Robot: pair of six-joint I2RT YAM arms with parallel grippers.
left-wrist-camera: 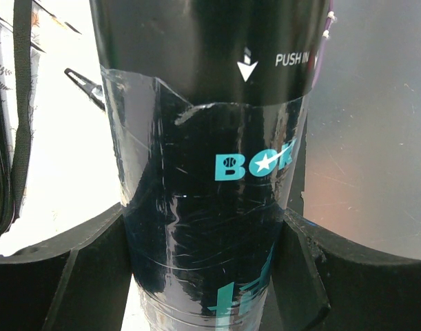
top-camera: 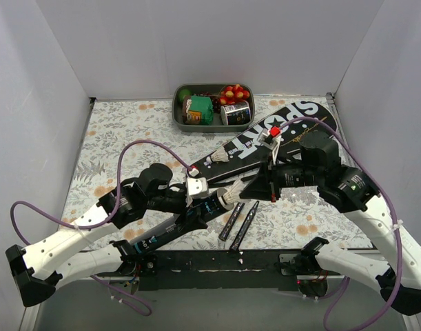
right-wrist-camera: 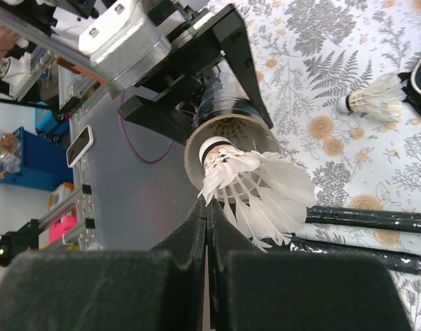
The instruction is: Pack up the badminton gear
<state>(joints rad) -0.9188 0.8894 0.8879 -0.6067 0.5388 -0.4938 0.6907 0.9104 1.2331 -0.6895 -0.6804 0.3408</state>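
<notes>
Table: floral cloth with white walls on the left, far and right edges; the left half is mostly bare, and the arms crowd the near centre.
Racket cover: black, lying diagonally from the far right corner towards the centre.
Shuttle tube: dark, held slantwise above the table near the near edge, mouth towards the centre.
Tray: grey oval of toy food at the middle of the far edge, just beside the cover.
Left gripper: fingers clamped on both sides of the tube.
Right gripper: fingers pressed together on the feathers of a shuttlecock at the tube mouth.
Black rods: two, side by side near the near edge, just beside the tube mouth.
Loose shuttlecock: at the cover's narrow end.
Lettering: "SPORT" in white on the cover; "PUSH IN" and teal "BOK" on the tube.
</notes>
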